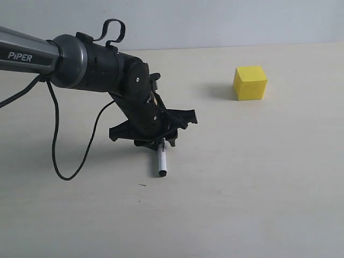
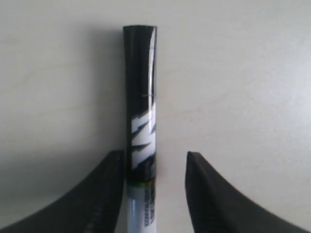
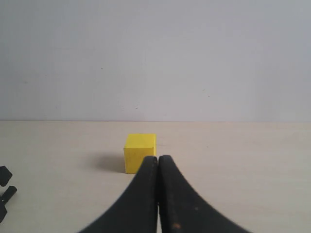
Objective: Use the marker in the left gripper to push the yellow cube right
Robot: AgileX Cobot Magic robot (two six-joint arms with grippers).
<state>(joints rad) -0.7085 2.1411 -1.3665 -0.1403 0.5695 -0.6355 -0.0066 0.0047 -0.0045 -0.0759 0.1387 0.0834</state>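
Observation:
The yellow cube [image 1: 250, 82] sits on the pale table at the right rear, also in the right wrist view [image 3: 139, 148]. The marker [image 1: 162, 161] lies flat on the table left of and nearer than the cube, its black end pointing forward. My left gripper [image 1: 161, 141] is down over its other end. In the left wrist view the marker [image 2: 141, 97] lies between the open fingers: one finger [image 2: 109, 187] touches it, the other stands clear with a gap. My right gripper [image 3: 158, 158] is shut and empty, pointing at the cube from some distance.
The left arm's black cable [image 1: 56, 156] loops down onto the table at the left. A pale wall rises behind the table's far edge [image 1: 226, 47]. Black parts of the left gripper [image 3: 5, 187] show at the edge of the right wrist view.

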